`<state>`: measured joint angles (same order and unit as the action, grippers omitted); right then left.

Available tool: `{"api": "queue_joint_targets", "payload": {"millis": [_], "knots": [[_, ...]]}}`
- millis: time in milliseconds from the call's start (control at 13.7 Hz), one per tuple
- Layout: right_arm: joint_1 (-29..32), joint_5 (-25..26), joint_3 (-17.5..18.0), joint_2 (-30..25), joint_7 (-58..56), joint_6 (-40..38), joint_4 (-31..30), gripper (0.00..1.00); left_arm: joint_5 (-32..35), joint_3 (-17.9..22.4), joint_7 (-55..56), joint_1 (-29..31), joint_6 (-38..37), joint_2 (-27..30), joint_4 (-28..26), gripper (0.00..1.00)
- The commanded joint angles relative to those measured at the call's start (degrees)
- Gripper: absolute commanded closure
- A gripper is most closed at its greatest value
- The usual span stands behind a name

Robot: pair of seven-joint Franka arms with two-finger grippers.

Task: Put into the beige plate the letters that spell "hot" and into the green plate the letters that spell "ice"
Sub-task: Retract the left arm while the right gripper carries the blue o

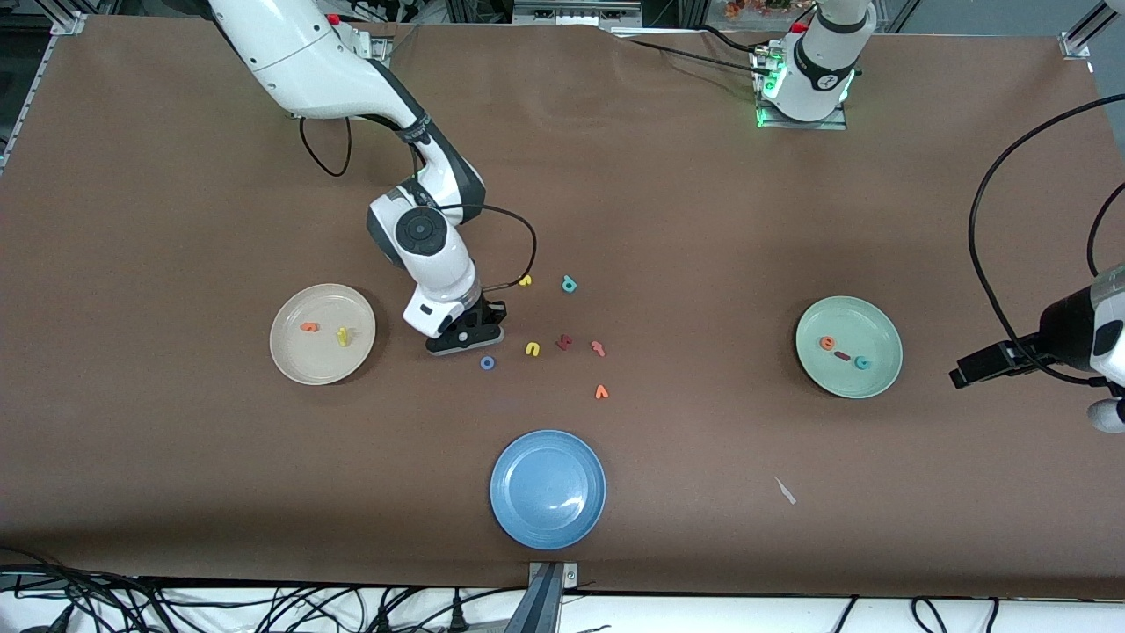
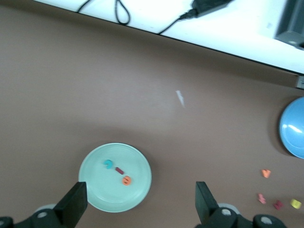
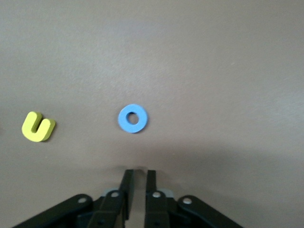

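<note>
The blue "o" (image 1: 487, 362) (image 3: 133, 118) lies flat on the brown table. My right gripper (image 1: 466, 338) (image 3: 139, 175) is low over the table just beside it, slightly open with nothing between its fingers. The beige plate (image 1: 321, 365) holds the orange "h" (image 1: 308, 327) and the yellow "t" (image 1: 343, 335). The green plate (image 1: 857, 321) (image 2: 102, 190) holds the orange "e" (image 1: 827, 344) (image 2: 126, 180), the dark red "i" (image 1: 842, 356) (image 2: 119, 170) and the teal "c" (image 1: 863, 362) (image 2: 109, 164). My left gripper (image 2: 140, 204) hangs open and empty, high at the left arm's end of the table.
Loose letters lie mid-table: a yellow "u" (image 1: 532, 349) (image 3: 38, 127), a yellow "s" (image 1: 525, 280), a teal letter (image 1: 569, 283), a dark red one (image 1: 564, 341), a pink one (image 1: 598, 348), an orange "v" (image 1: 601, 392). A blue plate (image 1: 547, 489) sits nearest the front camera, with a white scrap (image 1: 785, 491) nearby.
</note>
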<state>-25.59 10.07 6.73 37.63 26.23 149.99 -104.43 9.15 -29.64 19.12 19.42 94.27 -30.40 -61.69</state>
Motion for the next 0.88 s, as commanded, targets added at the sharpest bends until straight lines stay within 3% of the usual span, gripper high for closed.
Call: {"api": "queue_joint_targets", "payload": {"millis": [0,73,585,658,804], "knots": [[-0.4,-1.1,-0.2,-1.4,-0.7,-2.0,1.1,0.38,-1.4,-1.1,-0.8,-0.2,-2.1,1.4,0.3,0.0],[-1.0,-2.7,-0.2,-0.6,-0.5,-2.1,3.4,0.33,-1.1,-1.2,-0.9,-0.5,-2.6,1.7,0.0,0.0],[-1.1,-2.2,-0.7,5.9,-0.4,-1.1,8.3,0.33,0.2,-0.9,-1.0,-1.0,-3.9,2.5,-0.8,0.0],[-1.3,-2.2,-0.7,6.9,-0.5,-1.1,9.6,0.33,1.3,0.0,-0.9,-3.1,-4.3,3.3,-0.9,0.0],[-1.7,-2.2,-1.4,8.0,-0.7,-1.1,11.1,0.34,1.4,7.3,-1.2,-9.5,-4.8,5.8,-2.0,0.0]]}}
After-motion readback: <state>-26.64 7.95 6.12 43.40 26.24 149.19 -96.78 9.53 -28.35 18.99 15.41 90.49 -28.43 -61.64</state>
